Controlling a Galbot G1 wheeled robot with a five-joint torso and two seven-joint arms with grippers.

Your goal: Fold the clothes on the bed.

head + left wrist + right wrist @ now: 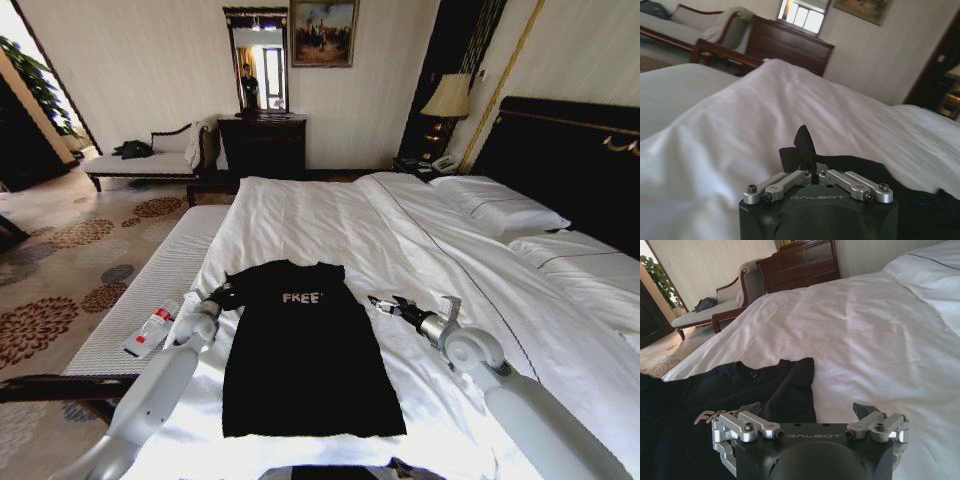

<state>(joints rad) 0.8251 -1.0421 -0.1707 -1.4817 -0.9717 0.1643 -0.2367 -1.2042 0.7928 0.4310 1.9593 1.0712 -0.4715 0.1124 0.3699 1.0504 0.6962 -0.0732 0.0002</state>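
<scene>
A: Fabric first, from the head view. The small black soft top (305,350) with white "FREE!" lettering lies flat on the white duvet (330,215) of the large dark-framed double bed (560,140), collar toward twelve o'clock. The left gripper (226,295) sits at the top's ten o'clock corner; the right gripper (386,304) waits just off its two o'clock shoulder.

B: And from the left wrist?

A: The left gripper (817,172) is clamped on a peak of the black cloth (804,145). My advice: lift only enough to clear the duvet, then carry the sleeve straight inward so the fold edge stays even.

B: Right wrist?

A: The right gripper (807,412) stands spread wide, holding nothing; the top (715,400) lies at its ten o'clock, near shoulder just beside one finger.
</scene>
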